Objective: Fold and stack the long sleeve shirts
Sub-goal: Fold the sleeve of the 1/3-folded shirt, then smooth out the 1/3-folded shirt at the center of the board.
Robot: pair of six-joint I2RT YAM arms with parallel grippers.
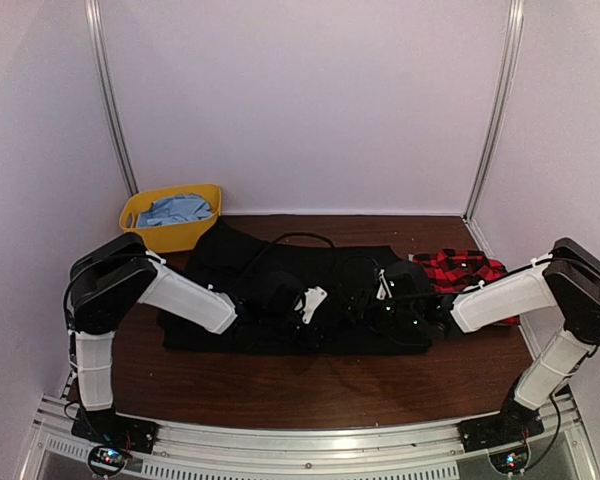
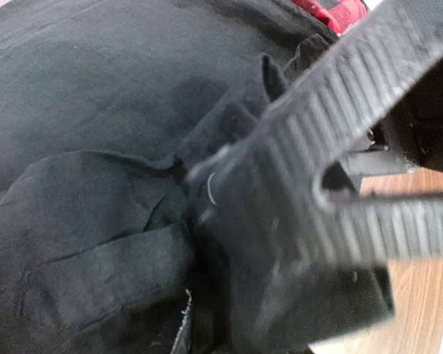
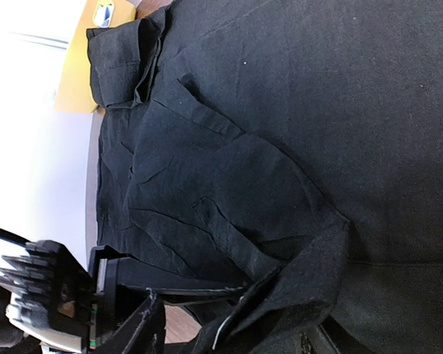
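The black shirt [image 1: 280,270] lies spread across the middle of the table. The red-and-black plaid shirt [image 1: 462,268] lies folded at the right, partly under my right arm, and a corner of it shows in the left wrist view [image 2: 332,11]. My left gripper [image 1: 315,303] and right gripper [image 1: 378,298] sit close together at the shirt's near middle. Each appears shut on a raised fold of black cloth [image 2: 96,110] [image 3: 317,110], with bare wood showing beneath the lifted edge. The left wrist view is blurred, and the ribbed fingers [image 2: 317,125] fill its right side.
A yellow bin [image 1: 130,215] holding blue cloth [image 1: 175,210] stands at the back left, touching the black shirt's corner. White walls close in on three sides. The brown table [image 1: 310,390] shows in front of the shirt.
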